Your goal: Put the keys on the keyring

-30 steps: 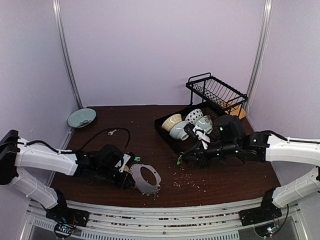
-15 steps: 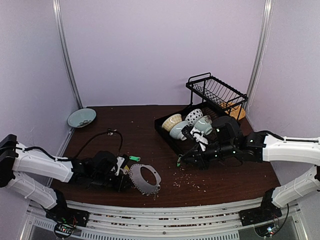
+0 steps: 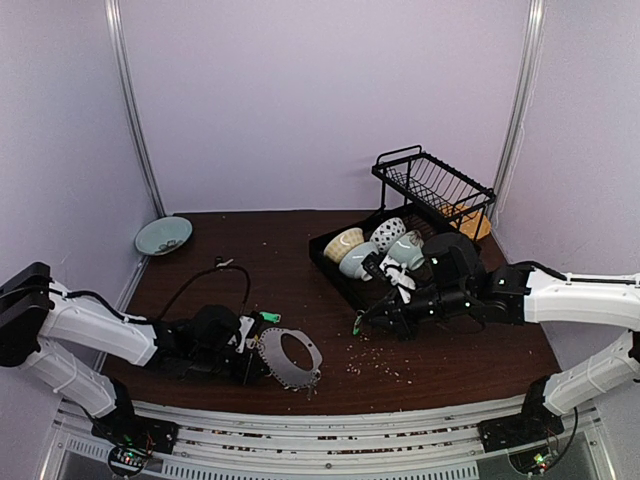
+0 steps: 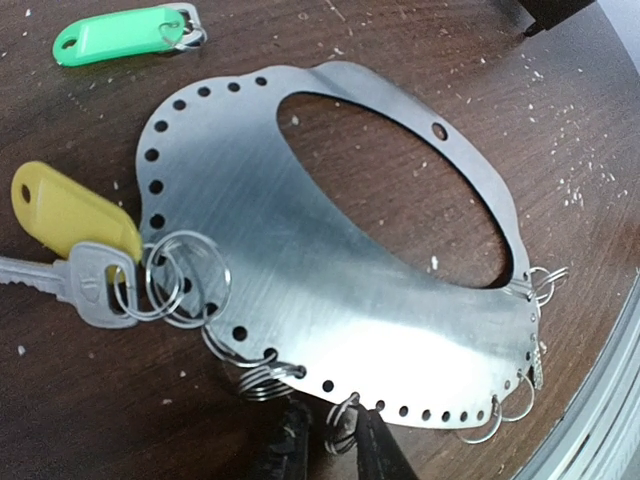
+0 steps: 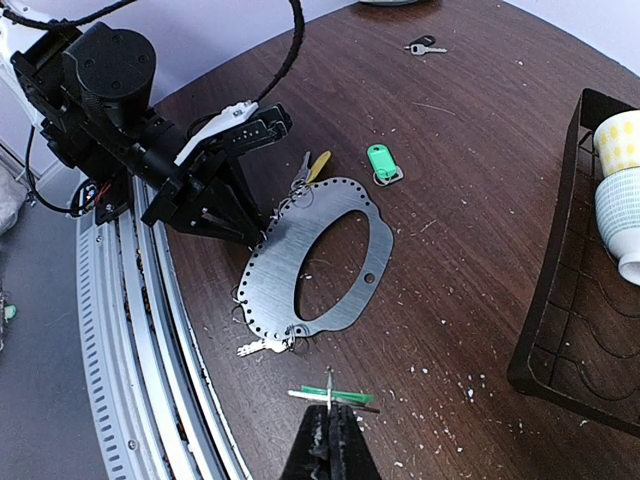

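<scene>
At the near left of the surface (image 3: pixel 300 260) the keyring (image 4: pixel 300 290) lies flat. It is a thin metal plate with an oval hole and a row of small holes along its rim, several of them carrying split rings. My left gripper (image 4: pixel 330 432) sits low at the plate's near edge, its jaws narrow and set to either side of one split ring (image 4: pixel 343 420) (whether they already pinch it, I cannot tell). I judge that I am there to steady that ring, or the plate by it, so a key can be threaded on without the whole thing sliding.

A yellow key (image 4: pixel 70 210) hangs from rings on the plate's left rim, so that part looks done. A green tag (image 4: pixel 115 35) lies loose just beyond the plate, apart from it. A plain key (image 5: pixel 425 46) lies well apart toward the far side.

My right gripper (image 5: pixel 330 418) is closed tight on a green key (image 5: pixel 335 396), held crosswise at the fingertips, above the surface and near the plate's right side. Held that way, the key's ends stick out free, which I think suits carrying it across to the ring my left side guards. The risk I see is the thin split ring slipping, or the plate skating on the surface.
</scene>
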Motion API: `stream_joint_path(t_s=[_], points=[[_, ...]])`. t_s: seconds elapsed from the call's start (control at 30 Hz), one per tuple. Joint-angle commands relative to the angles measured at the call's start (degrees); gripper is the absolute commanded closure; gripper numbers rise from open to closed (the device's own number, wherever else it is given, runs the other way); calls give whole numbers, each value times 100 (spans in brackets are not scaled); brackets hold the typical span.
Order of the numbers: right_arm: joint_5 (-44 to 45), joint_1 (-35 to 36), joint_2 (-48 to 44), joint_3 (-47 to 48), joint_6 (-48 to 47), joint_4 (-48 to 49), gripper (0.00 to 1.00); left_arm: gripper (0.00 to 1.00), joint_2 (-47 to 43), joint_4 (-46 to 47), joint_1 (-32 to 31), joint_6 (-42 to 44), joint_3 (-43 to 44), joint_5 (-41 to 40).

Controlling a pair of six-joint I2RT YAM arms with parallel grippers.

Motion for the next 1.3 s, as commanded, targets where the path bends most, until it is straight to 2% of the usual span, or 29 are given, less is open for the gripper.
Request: stream_joint_path(t_s=[0.0, 0.07, 0.2, 0.4, 0.47, 0.57, 0.77, 0.93, 1.1, 1.27], points=[[-11, -33, -2, 108, -62, 3, 100, 85, 310, 56, -52, 85, 186, 221], [-12, -34, 23, 113, -63, 2, 100, 88, 380, -21, -155, 179, 375, 226], [-11, -33, 43, 100, -86, -33, 100, 100, 329, -321, -222, 264, 430, 172], [-19, -43, 86, 116, -98, -2, 100, 100, -182, -675, -222, 390, 514, 21], [-40, -44, 111, 146, -102, -4, 100, 100, -326, -1217, -234, 652, 754, -242], [-44, -40, 128, 188, -136, -47, 100, 100, -357, -2395, -412, 1102, 1538, -1062], [6, -44, 94, 228, -144, -69, 100, 100, 297, -4800, -896, 1387, 3262, -3543], [122, -45, -10, 248, -133, -102, 100, 100, 1364, -5913, -1633, 1382, 4480, -5317], [276, -84, -233, 201, -92, -142, 100, 100, 2323, -5752, -2240, 1495, 4776, -6124], [517, -183, -592, 193, -89, -451, 100, 100, 2877, -4498, -2378, 2241, 4539, -5198]])
